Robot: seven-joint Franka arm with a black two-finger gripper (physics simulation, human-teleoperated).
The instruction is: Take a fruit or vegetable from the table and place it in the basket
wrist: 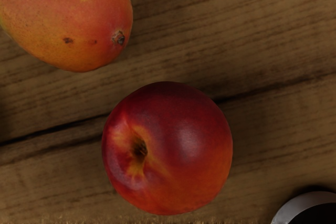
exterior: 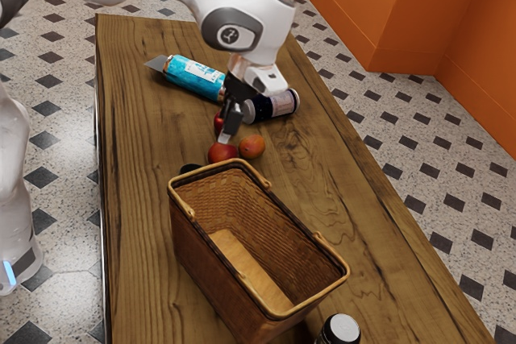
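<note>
Nectarine (wrist: pixel 178 156) shows its stem hollow (wrist: pixel 140 150) in the wrist view.

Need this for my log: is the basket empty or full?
The basket looks empty: its visible floor is bare, and a red fruit and mango lie outside on the table.

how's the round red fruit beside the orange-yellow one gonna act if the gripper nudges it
The red fruit would probably roll easily, being nearly round and resting on a flat tabletop. It looks firm, since its skin shows no dents or sagging. That smooth skin, with its soft highlight, may be a little slippery.
</note>
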